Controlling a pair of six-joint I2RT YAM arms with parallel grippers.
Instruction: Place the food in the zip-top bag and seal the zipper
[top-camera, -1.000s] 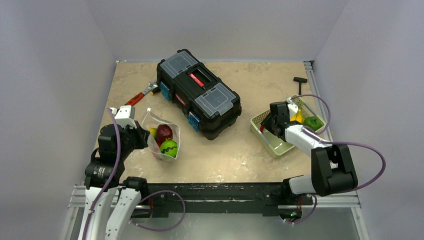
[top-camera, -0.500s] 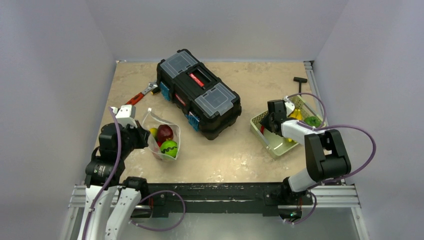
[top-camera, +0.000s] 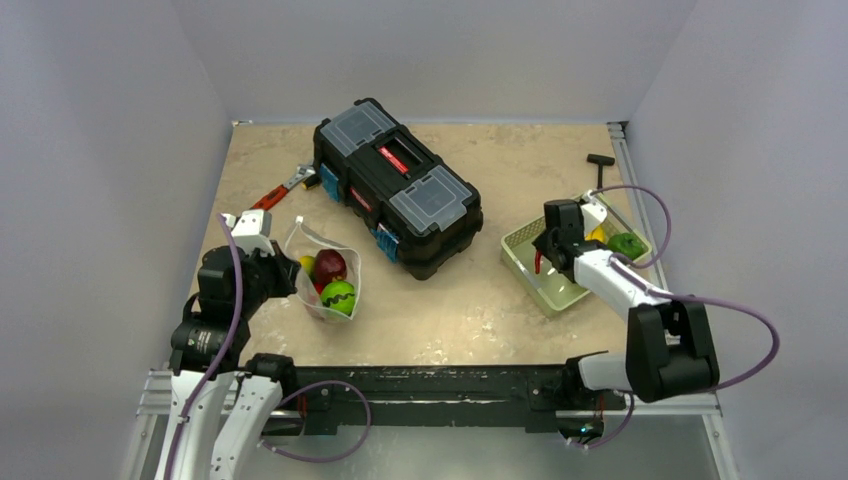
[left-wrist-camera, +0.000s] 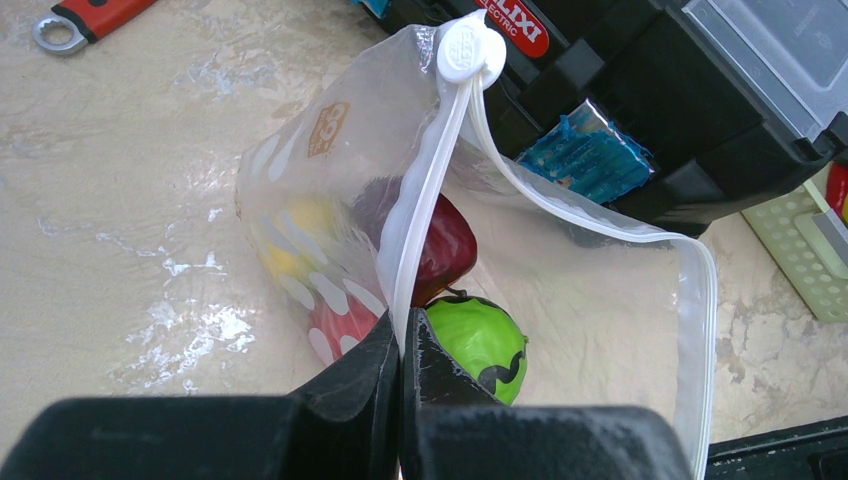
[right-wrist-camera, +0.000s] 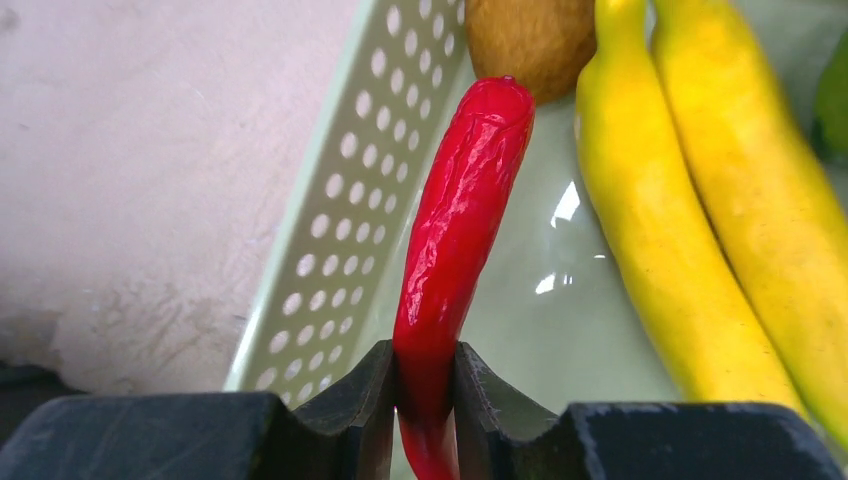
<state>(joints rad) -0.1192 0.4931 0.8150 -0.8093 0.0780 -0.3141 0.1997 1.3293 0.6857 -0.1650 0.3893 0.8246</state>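
On a beige marbled tabletop (top-camera: 470, 310), the left gripper (left-wrist-camera: 401, 345) stands clenched on the white zipper (left-wrist-camera: 425, 200) of a clear plastic zip-top bag printed with white dots (left-wrist-camera: 300, 190), its two black fingers pressed together on the strip at the near end of the bag's mouth. The round white slider tab (left-wrist-camera: 470, 48) sits at the far end of the zipper, and the mouth gapes open towards the right. Inside the bag lie a yellow toy fruit (left-wrist-camera: 290, 245), a red one (left-wrist-camera: 340, 325) half hidden behind the dots, a glossy dark red apple-like piece (left-wrist-camera: 450, 245) and a round green piece marked with a black wavy line (left-wrist-camera: 480, 340). A red-handled wrench (top-camera: 278, 190) rests on the table beyond the bag, and a large black toolbox with clear lid compartments (top-camera: 395, 185) stands just to the bag's right. Well apart on the right side, the right gripper (right-wrist-camera: 425, 392) grasps a glossy red toy chili pepper (right-wrist-camera: 460, 220) by one end, holding it just inside the perforated wall of a pale green plastic basket (right-wrist-camera: 340, 230). Two yellow toy bananas (right-wrist-camera: 690, 230) and a brown kiwi-like piece (right-wrist-camera: 530, 35) lie in the basket, alongside a green piece (top-camera: 626, 244) at its right end. A black T-shaped tool (top-camera: 600, 165) lies beyond the basket.
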